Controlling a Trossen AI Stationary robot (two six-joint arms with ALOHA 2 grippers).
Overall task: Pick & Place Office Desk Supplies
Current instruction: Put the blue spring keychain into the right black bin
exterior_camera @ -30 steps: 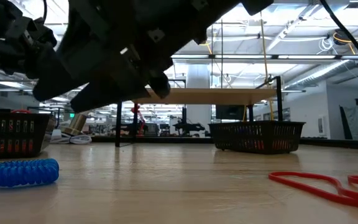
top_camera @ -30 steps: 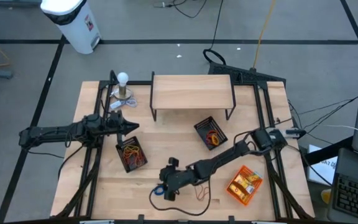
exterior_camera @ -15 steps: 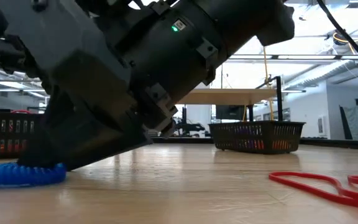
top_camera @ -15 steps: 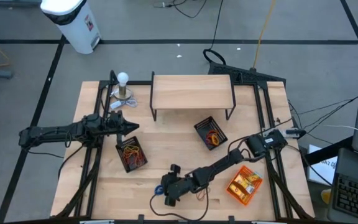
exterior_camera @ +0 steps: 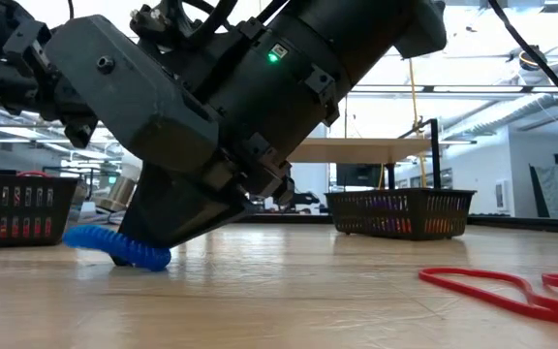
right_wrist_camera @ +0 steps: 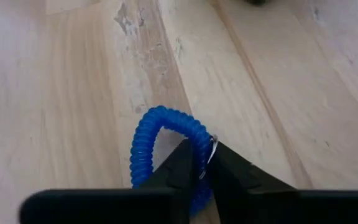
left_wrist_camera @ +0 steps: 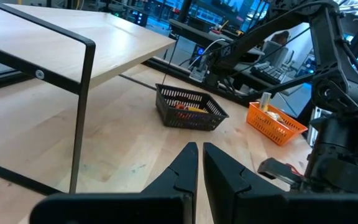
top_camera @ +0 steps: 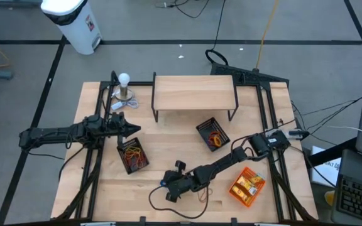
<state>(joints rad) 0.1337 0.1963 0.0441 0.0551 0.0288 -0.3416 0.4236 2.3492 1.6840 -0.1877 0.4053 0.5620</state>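
Blue coil band (right_wrist_camera: pixel 160 146) sits at the table's front edge, pinched at one side by the right gripper (right_wrist_camera: pixel 204 165), fingers nearly together. Grip looks thin, maybe only one strand; springy coil could slip out on lift. Left gripper (left_wrist_camera: pixel 201 163) waits closed, empty.

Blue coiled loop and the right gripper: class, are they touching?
Touching. The right wrist view shows the right gripper with its fingers shut on the blue coiled loop, no gap showing between them.
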